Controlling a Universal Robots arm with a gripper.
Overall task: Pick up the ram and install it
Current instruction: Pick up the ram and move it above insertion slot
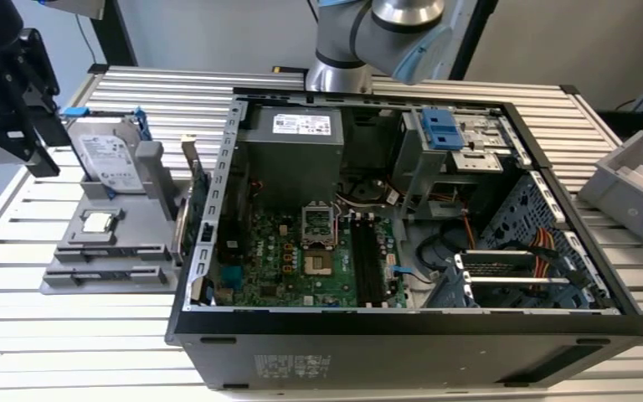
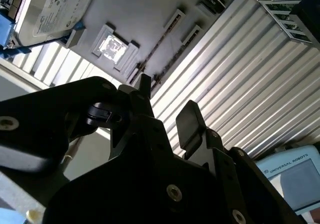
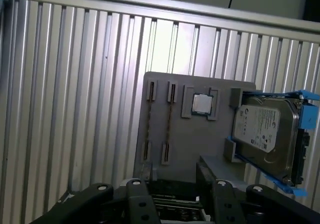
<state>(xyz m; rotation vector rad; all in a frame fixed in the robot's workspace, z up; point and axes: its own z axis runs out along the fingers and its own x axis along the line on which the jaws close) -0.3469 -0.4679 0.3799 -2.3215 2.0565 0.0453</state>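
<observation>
while the claw [image 2: 167, 101] hangs open and empty over the gray holder [image 3: 200, 139], the ram [image 3: 148, 119] seems to be the thin strip edge-on in its slot; probably light, stiff, fragile, so pinch flat faces mid-length.

The ram [image 3: 150, 118] stands on its long edge in a slot of the grey holder [image 3: 192, 144]. In the first wrist view it is seen edge-on as a thin, straight, brownish line, so its face and chips cannot be made out. It runs between the slot's two end clips, parallel to the holder's nearest side edge and just inside it. A like line sits in the neighbouring slot.
</observation>
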